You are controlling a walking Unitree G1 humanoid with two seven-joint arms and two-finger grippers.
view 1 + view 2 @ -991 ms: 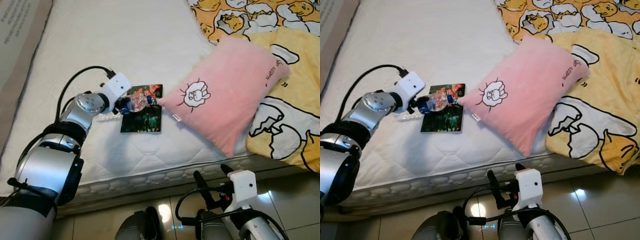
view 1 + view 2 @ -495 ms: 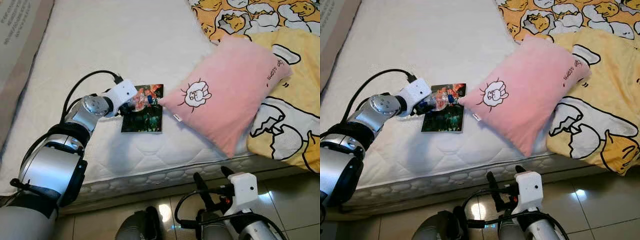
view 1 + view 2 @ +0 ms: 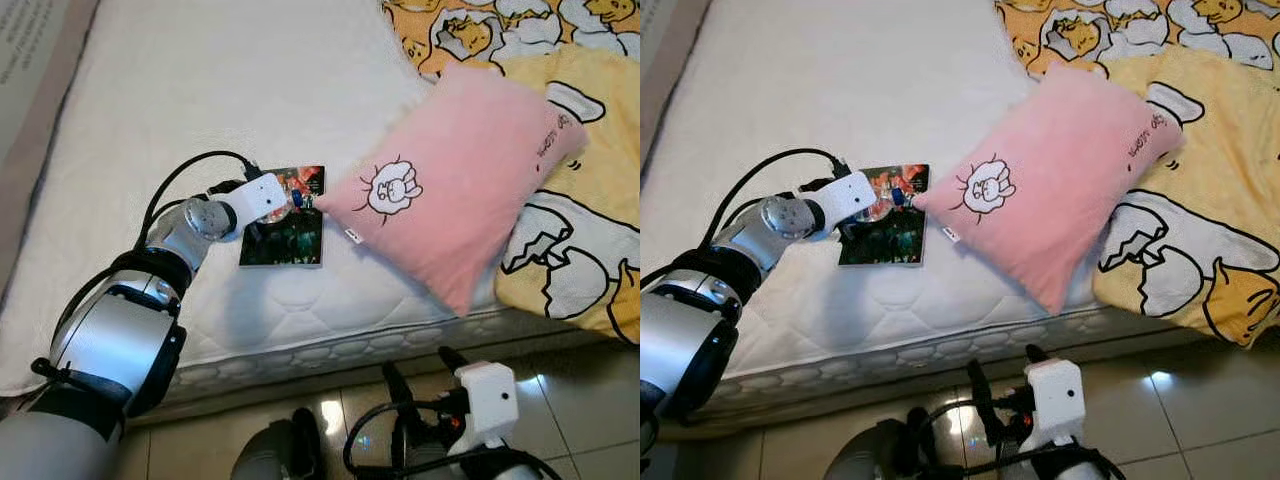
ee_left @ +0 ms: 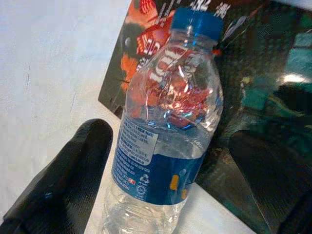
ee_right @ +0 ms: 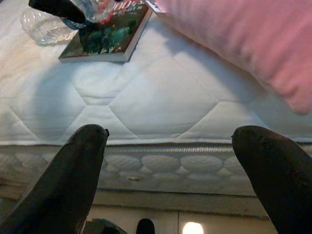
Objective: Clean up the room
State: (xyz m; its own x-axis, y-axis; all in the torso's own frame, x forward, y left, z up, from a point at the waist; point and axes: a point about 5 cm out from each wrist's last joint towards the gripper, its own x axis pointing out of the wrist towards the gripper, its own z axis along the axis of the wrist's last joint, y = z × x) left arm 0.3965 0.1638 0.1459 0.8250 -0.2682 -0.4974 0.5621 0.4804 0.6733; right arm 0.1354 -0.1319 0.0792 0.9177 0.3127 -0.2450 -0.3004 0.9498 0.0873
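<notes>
Clear plastic bottle (image 4: 165, 131) (blue-capped) lies between left gripper (image 4: 170, 180) fingers.

- A bed with a bare white quilted mattress (image 3: 230, 90), stitched in diamond shapes, takes up most of the room in view.
- Along the mattress's near edge runs a padded, scalloped border (image 5: 161, 163).
- On the mattress's right side lie a pink pillow (image 3: 460, 190) and a yellow blanket (image 3: 580, 240) printed with cartoon eggs.
- Below the mattress's near edge is a glossy tiled floor (image 3: 1180, 400) with bright spots of reflected light.
- At the mattress's far left edge stands a beige panel (image 3: 35, 70) with small print.
</notes>
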